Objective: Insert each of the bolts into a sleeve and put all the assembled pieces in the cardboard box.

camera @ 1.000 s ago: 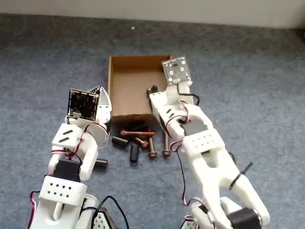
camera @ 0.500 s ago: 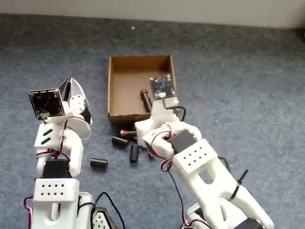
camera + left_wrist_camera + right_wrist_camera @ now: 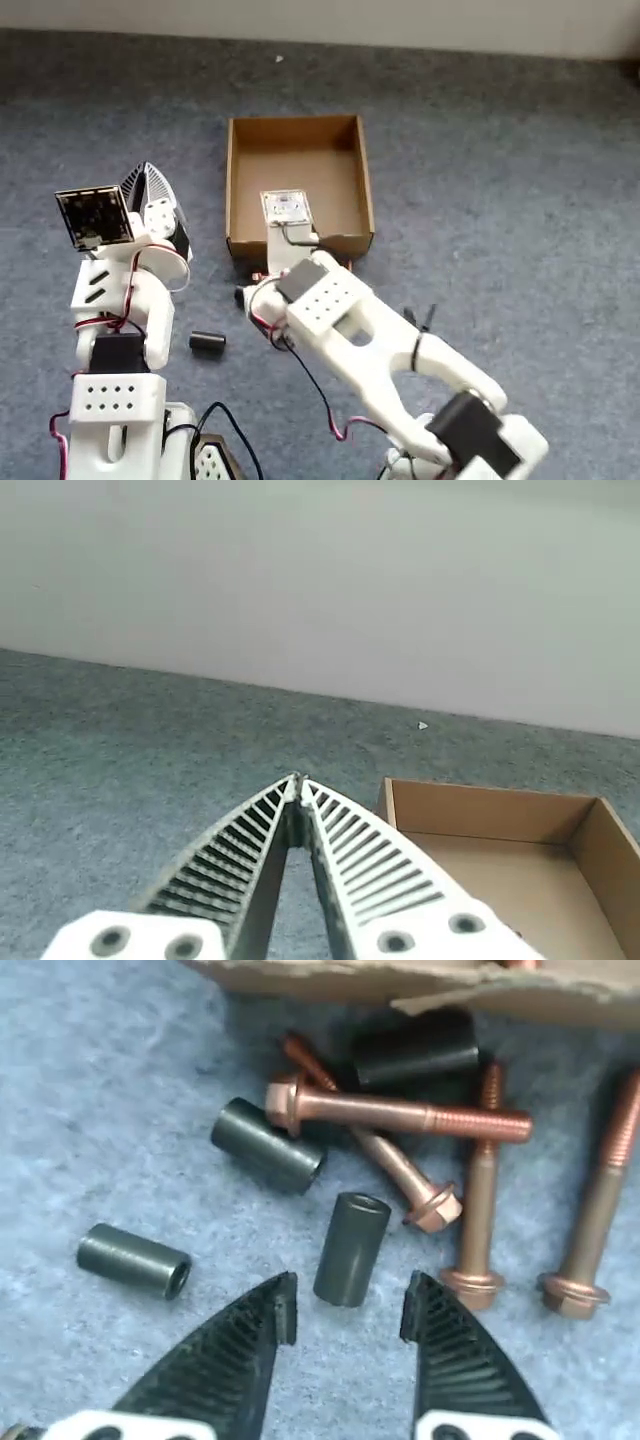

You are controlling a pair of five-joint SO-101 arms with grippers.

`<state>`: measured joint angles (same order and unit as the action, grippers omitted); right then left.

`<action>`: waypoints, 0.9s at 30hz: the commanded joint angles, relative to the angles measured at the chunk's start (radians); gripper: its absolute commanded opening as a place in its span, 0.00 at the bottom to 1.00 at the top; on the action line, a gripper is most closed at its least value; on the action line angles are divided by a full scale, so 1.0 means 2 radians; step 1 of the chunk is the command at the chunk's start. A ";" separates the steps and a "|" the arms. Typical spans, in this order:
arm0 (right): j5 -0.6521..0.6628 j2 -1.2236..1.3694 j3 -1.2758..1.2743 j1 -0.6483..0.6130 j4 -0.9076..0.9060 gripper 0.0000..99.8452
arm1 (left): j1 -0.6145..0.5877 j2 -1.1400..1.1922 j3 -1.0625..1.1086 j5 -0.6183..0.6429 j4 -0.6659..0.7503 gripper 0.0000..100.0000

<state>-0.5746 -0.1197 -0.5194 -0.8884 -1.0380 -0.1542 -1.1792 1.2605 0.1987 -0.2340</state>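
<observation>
bench (image 3: 500,200): grey, carpet-like covering, two white arms side by side on it.

cardboard box (image 3: 297,128): open-topped, on the far middle of the bench; its near wall (image 3: 400,980) stands just behind the loose parts.

left tool (image 3: 297,790): fingers pressed together at the tips, nothing between them; raised off the bench to the left of the box, pointing toward the far wall.

right tool (image 3: 347,1305): fingers spread wide, holding nothing; low over the parts just in front of the box.

near sleeve (image 3: 352,1248): dark, lying on the bench with one end in the gap between the right tool's tips; whether it touches them i cannot tell.

second sleeve (image 3: 268,1146): lying aslant, beside the head of a bolt.

lone sleeve (image 3: 135,1259): apart from the pile, seen from above at (image 3: 207,343).

fourth sleeve (image 3: 415,1048): close against the box wall.

top bolt (image 3: 400,1115): copper-coloured, lying across another bolt (image 3: 385,1165).

two more bolts (image 3: 482,1200): side by side, heads toward the right tool, threads toward the box.
</observation>
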 commanded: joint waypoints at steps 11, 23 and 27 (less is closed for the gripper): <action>-0.011 0.164 0.135 0.034 -0.014 0.17 | -0.002 0.000 -0.004 0.006 0.014 0.01; -0.009 0.208 0.148 0.034 -0.014 0.04 | -0.002 0.000 -0.004 0.005 0.014 0.01; 0.007 0.209 0.148 0.034 -0.014 0.02 | -0.002 0.000 -0.004 0.005 0.014 0.01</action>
<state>-0.5884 0.2931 -0.2570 -0.8209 -1.0687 -0.1542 -1.1792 1.2605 0.1987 -0.2279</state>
